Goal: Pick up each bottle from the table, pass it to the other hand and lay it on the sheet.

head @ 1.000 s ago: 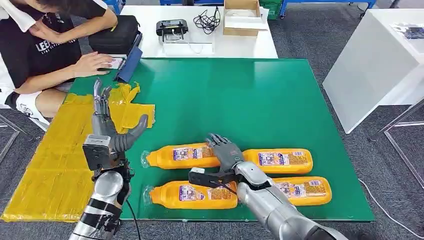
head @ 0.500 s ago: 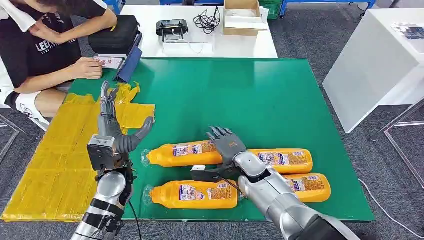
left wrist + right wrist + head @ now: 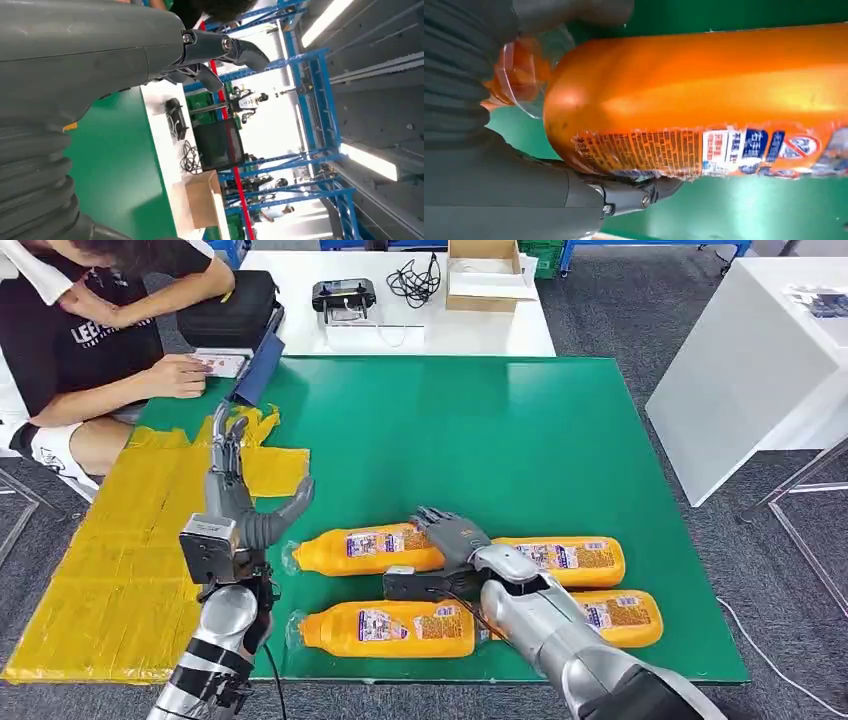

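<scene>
Right robot hand [image 3: 452, 538] fingers draped over rear-left bottle [image 3: 560, 561] (grip unclear); left robot hand [image 3: 238, 502] spread, empty.

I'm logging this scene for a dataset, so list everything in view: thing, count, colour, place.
bottles: four, orange, lying on their sides in two rows at the near edge of the table, e.g.
table: one, green, centre
sheet: one, yellow, over the table's left part
black case: one, far left
white table: one, behind, bearing a black controller, a cable and a cardboard box
person: one, dark shirt, seated far left
left hand: fingers apart, raised above the sheet's edge, holding nothing
right hand: over the junction of the far two bottles; grip unclear
</scene>
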You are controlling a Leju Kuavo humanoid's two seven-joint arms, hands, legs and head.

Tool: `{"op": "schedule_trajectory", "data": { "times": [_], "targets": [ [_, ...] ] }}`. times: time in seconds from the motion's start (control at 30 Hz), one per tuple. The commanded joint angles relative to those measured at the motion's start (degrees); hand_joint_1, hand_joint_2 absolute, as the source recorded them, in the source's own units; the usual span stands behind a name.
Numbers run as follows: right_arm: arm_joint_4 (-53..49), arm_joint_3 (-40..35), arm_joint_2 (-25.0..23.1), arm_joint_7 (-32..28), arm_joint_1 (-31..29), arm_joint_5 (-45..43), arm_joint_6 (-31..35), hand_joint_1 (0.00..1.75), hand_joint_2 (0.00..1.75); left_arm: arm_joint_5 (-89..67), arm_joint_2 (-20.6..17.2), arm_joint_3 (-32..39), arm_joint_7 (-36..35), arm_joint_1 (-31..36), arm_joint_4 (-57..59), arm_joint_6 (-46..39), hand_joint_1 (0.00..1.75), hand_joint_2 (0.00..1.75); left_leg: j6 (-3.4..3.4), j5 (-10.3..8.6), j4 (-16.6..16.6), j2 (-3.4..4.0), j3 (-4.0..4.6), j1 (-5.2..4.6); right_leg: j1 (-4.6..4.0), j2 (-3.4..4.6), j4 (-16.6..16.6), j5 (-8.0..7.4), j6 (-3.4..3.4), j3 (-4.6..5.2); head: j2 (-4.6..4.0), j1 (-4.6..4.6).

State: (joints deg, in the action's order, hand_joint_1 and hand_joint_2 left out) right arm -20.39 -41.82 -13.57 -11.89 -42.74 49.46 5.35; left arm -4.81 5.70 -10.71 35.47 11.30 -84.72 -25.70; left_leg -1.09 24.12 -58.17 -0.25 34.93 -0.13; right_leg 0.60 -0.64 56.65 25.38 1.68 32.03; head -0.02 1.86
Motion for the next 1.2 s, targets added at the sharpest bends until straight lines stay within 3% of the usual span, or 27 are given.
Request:
{"op": "schedule_trajectory", "data": {
  "times": [0.03,0.7,0.77,0.83,0.9,1.2],
  "targets": [
    [3.5,1.6,0.3,-0.8,-2.1,0.2,-0.6,1.33,1.75,0.6,-0.4,-1.3,0.2,1.8,3.3,0.1,0.00,1.75,0.08,0.00,0.0,-0.07,-0.06,0.04,-0.04,-0.05,0.0,0.02,-0.05,-0.10,0.00,-0.02],
    [4.3,-7.0,0.4,5.5,-0.5,10.1,4.9,1.34,1.75,1.3,0.0,-1.3,0.3,1.4,3.6,0.7,0.00,1.75,0.10,-0.01,0.1,-0.07,-0.17,0.05,-0.04,-0.05,-0.1,0.02,-0.07,-0.20,0.00,0.00],
    [4.3,-7.2,0.2,6.0,-0.6,10.4,4.9,1.15,1.75,1.3,0.1,-1.3,0.3,1.4,3.6,0.7,0.00,1.75,0.06,-0.01,0.1,-0.07,-0.11,0.04,-0.04,-0.05,-0.1,0.01,-0.05,-0.14,0.00,-0.02],
    [4.3,-6.9,-0.1,6.0,-0.5,10.1,4.7,0.10,1.75,1.3,0.1,-1.3,0.3,1.5,3.6,0.7,0.00,1.75,0.08,-0.01,0.1,-0.06,-0.15,0.05,-0.04,-0.03,-0.1,0.01,-0.06,-0.17,0.00,-0.02],
    [4.3,-6.9,-0.2,6.0,-0.4,10.1,4.6,0.00,1.75,1.3,0.1,-1.3,0.3,1.5,3.6,0.7,0.00,1.75,0.08,0.00,0.1,-0.08,-0.15,0.04,-0.04,-0.06,-0.1,0.02,-0.06,-0.19,0.00,0.00],
    [4.6,-7.5,-1.0,5.3,-0.2,10.3,2.0,0.00,1.75,1.6,0.3,-1.5,0.2,2.1,4.6,1.0,0.00,1.75,0.08,-0.01,0.0,-0.09,-0.13,0.05,-0.05,-0.07,-0.1,0.03,-0.06,-0.18,0.00,-0.02]
  ]
}}
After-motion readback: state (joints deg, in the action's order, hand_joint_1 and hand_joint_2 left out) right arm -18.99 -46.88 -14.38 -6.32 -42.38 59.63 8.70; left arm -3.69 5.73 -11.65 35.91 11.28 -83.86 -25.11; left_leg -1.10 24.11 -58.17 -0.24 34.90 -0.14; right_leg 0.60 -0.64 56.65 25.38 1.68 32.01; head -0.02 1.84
